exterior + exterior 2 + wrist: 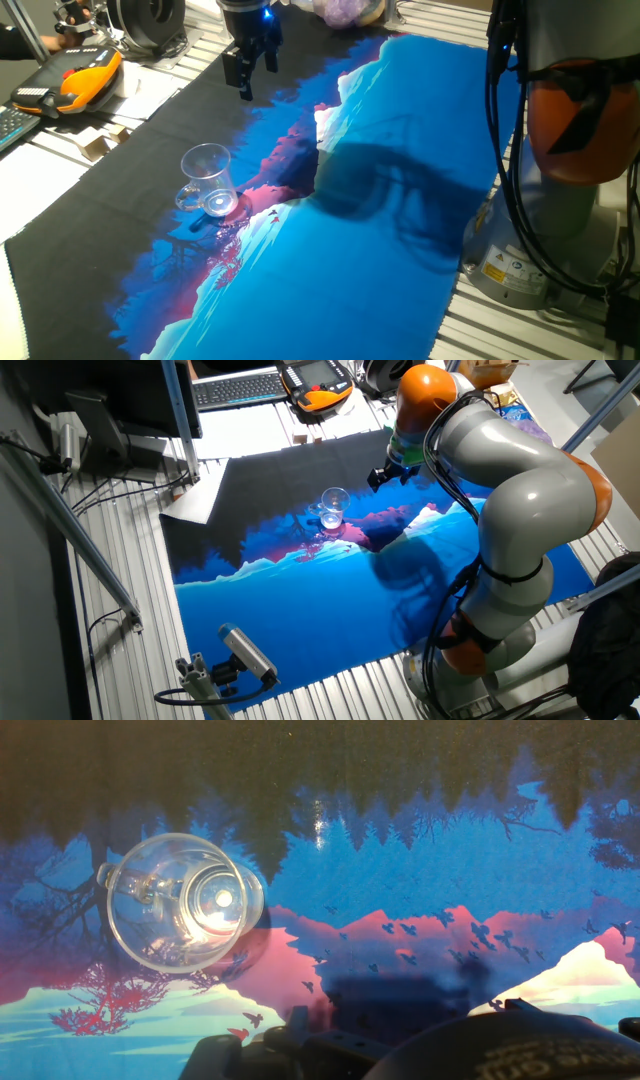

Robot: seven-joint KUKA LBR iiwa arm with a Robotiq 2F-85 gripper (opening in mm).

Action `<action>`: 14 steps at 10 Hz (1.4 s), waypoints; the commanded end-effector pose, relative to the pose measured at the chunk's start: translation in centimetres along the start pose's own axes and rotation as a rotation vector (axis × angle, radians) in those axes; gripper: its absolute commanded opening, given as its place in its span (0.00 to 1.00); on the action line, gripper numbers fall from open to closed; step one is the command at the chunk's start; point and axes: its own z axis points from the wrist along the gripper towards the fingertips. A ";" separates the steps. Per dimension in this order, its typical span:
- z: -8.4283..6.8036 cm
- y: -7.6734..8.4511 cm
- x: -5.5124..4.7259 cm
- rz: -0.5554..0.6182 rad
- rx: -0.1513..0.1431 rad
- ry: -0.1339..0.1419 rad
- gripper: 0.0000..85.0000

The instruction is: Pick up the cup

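The cup (207, 180) is a small clear glass with a looped handle, standing upright on the printed blue and black mat (400, 250). My gripper (256, 78) hangs in the air well beyond it, toward the far edge of the mat, with its fingers apart and nothing between them. From the other side, the cup (333, 508) stands left of the gripper (381, 477). Looking down from the hand, the cup (180, 900) sits left of centre with its open rim toward me. Only the dark gripper body shows along the bottom edge.
An orange teach pendant (85, 80) and a cardboard scrap (100, 140) lie off the mat to the left. A keyboard (240, 388) rests at the table's back. The arm's base (570, 150) with its cables stands right. A camera (245, 650) is mounted at the near edge.
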 end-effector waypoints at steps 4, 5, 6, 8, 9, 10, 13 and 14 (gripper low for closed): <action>0.0 0.0 0.0 -0.103 0.012 0.209 0.00; 0.0 0.0 0.0 -0.103 0.012 0.209 0.00; 0.0 0.0 0.0 -0.104 0.012 0.208 0.00; 0.0 0.0 0.0 -0.118 0.011 0.208 0.00; 0.0 0.0 0.0 -0.118 0.011 0.206 0.00; 0.0 0.0 0.0 -0.114 0.010 0.205 0.00; 0.0 0.0 0.0 -0.083 0.017 0.203 0.00; 0.0 0.0 0.0 -0.083 0.017 0.203 0.00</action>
